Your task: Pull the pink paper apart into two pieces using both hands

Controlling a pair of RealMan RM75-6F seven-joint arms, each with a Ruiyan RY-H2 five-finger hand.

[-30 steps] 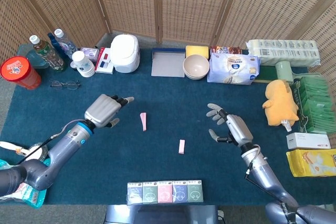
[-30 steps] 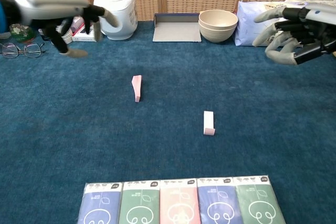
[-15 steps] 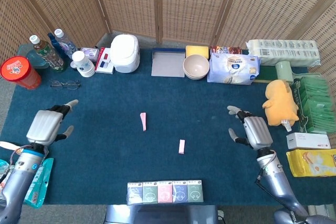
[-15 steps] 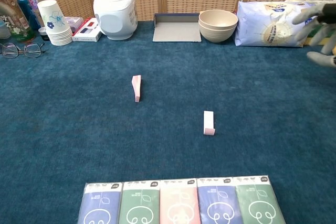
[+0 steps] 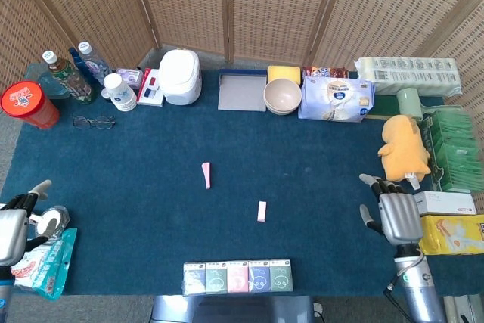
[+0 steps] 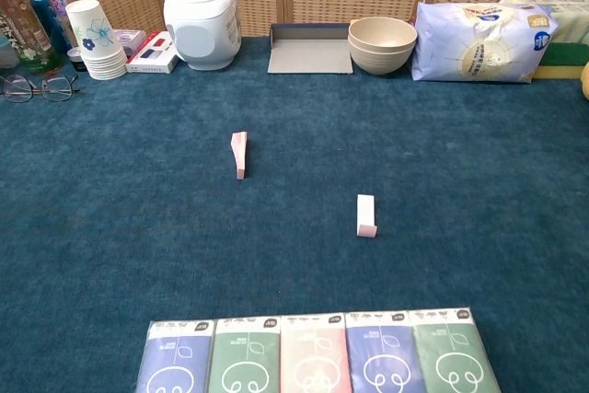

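Two small pink paper pieces lie apart on the dark blue carpeted table (image 5: 151,209): the left pink piece (image 5: 206,175) sits just left of the frame's middle in the head view, folded and partly raised off the carpet in the chest view (image 6: 239,153), and the right pink piece (image 5: 262,211) lies lower and to the right of it, showing as a short stub near the centre of the chest view (image 6: 366,215). Neither hand touches them. The left hand (image 5: 13,226) is at the lower left edge of the head view, above the blue surface, its fingers apart and holding nothing, beside a crumpled printed plastic bag (image 5: 41,262). The right hand (image 5: 396,215) is at the lower right of the head view, near the carpet's right edge, back of the hand up, fingers loosely spread with nothing in them; a white box (image 5: 443,203) and a yellow packet (image 5: 452,234) lie just to its right. The chest view shows no hands. Along the bottom centre runs a row of five tissue packs (image 6: 317,354), and at the top sit a white rice cooker (image 5: 181,76), a beige bowl (image 5: 282,95) and a grey tray (image 5: 242,91).
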